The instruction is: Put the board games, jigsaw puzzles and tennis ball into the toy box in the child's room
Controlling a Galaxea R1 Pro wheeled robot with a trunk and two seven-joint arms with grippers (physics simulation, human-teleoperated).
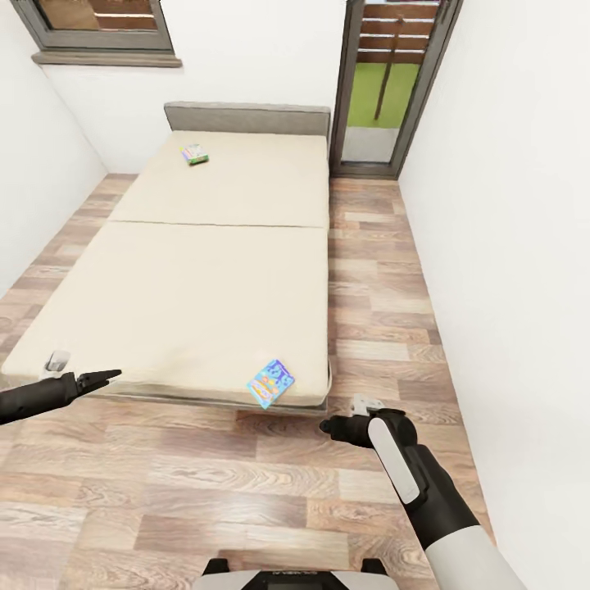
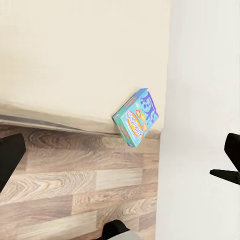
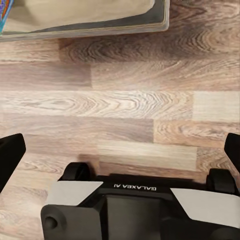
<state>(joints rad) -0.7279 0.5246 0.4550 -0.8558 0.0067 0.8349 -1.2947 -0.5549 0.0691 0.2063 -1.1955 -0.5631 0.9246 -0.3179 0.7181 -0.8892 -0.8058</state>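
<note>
robot facing broad beige mattress bed [image 1: 205, 279] across wood plank floor [image 1: 246, 492]. small blue printed cardboard game box [image 1: 271, 382] lying flat at near bed edge, slightly overhanging, long axis running diagonally toward bed's right side edge. box sitting just ahead and inward of right jaws [image 1: 328, 426], well apart from left jaws [image 1: 111, 377]. right arm looking nearer. green-edged flat game box [image 1: 194, 153] resting far off near grey headboard. both jaws standing released, grasping nothing.
</note>
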